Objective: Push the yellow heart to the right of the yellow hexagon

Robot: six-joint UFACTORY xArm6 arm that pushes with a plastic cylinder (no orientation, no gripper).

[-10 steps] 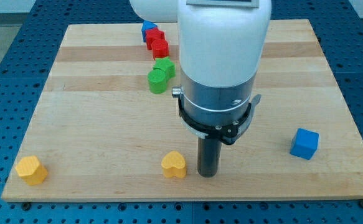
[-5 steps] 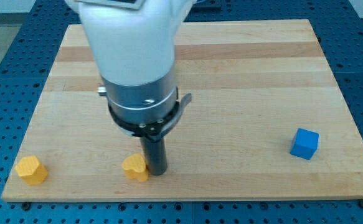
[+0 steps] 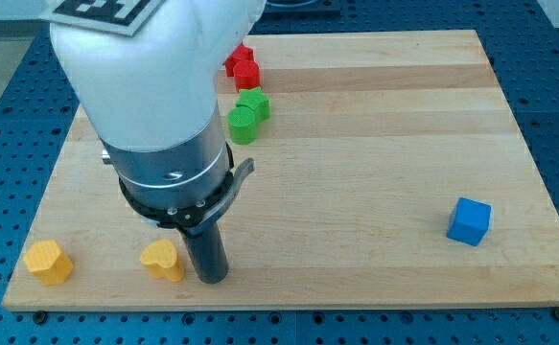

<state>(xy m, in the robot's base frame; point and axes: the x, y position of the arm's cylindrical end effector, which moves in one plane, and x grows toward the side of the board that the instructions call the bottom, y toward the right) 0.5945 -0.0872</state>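
my tip (image 3: 211, 279) just clear of the yellow heart (image 3: 163, 261) on its right side, driving leftward toward the yellow hexagon (image 3: 48, 262); no jaws, just a rod.

One camera looks obliquely down on the whole wooden board (image 3: 356, 240).

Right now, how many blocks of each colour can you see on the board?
Yellow: 2, the yellow hexagon and the yellow heart beside my tip
Red: 2
Green: 2
Blue: 1, the blue cube
Total: 7
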